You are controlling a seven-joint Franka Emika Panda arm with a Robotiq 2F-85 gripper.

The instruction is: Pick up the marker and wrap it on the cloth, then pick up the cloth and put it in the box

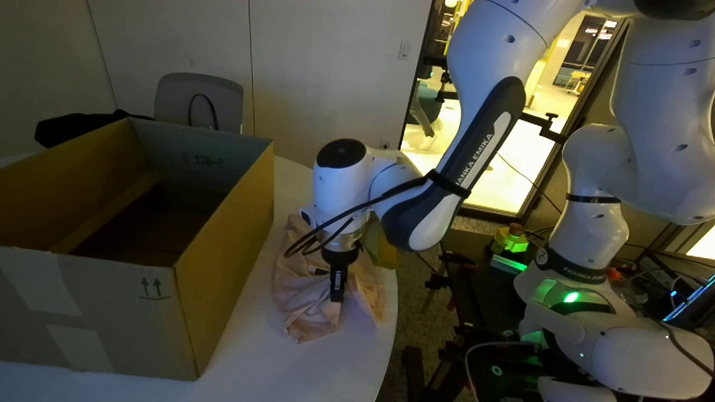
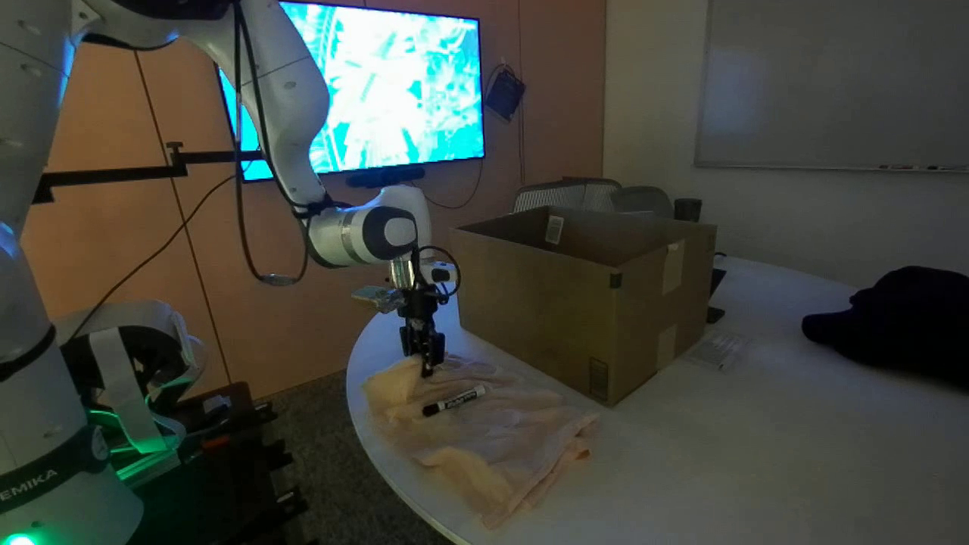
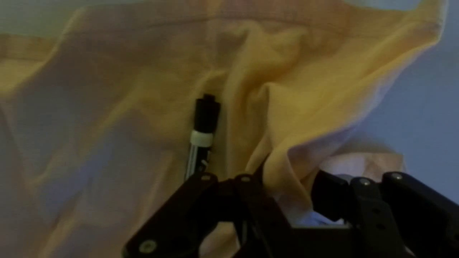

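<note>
At left, a large open box [image 1: 226, 257] of brown cardboard, matte and straight-sided, with tall walls, pale strips of tape [image 1: 81, 346] and two small printed arrows [image 1: 147, 287] on the near face. Beyond the box, a dark, soft-looking heap [image 1: 78, 127], and a little to its right a grey chair [image 1: 173, 95] with a smooth, rounded back. Under the box and out to a curved edge on the right, a smooth white desk [image 1: 313, 368]. On the desk, just right of the box and outside it, the cloth [image 1: 307, 318]: pale pink-cream, thin and soft, crumpled into spreading folds, with a stitched line along one edge in the wrist view. Lying on the fabric, a slim, round-barrelled marker [image 2: 454, 400] with a black cap, a white band and pale lettering. Just beside it, the black, angular fingers [image 1: 337, 287], pointing down and pinching a raised fold of the cloth. Farther right, the arm [image 1: 489, 61] in smooth white rounded shells, with a dark panel [image 1: 485, 125] along one link. Farthest right, a bulky white base [image 1: 653, 363] with a glowing green light [image 1: 571, 297].
</note>
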